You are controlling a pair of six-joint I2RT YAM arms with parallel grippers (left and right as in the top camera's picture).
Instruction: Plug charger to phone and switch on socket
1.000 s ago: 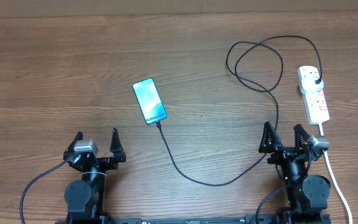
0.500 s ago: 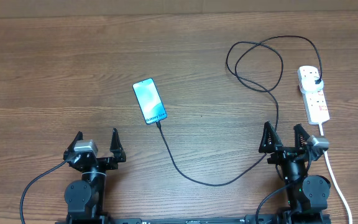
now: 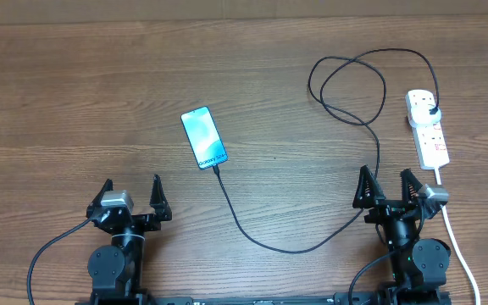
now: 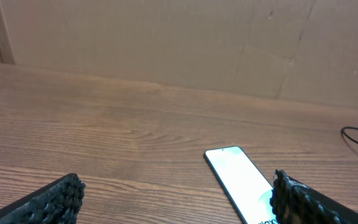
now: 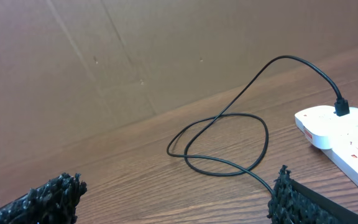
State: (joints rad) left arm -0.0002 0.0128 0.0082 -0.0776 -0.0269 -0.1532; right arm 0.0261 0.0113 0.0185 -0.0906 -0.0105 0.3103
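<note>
The phone (image 3: pixel 204 136) lies screen up on the wooden table, its screen lit. The black charger cable (image 3: pixel 265 241) runs from the phone's near short edge, curves toward the right arm, loops at the back and ends in a black plug seated in a white charger adapter on the white socket strip (image 3: pixel 428 127). My left gripper (image 3: pixel 130 196) is open and empty, near the front edge, below and left of the phone (image 4: pixel 241 183). My right gripper (image 3: pixel 389 186) is open and empty, just in front of the strip (image 5: pixel 340 134); the cable (image 5: pixel 229 140) passes by its left finger.
The strip's thick white cord (image 3: pixel 457 241) runs along the right arm's right side toward the front edge. A brown cardboard wall (image 4: pixel 166 43) stands behind the table.
</note>
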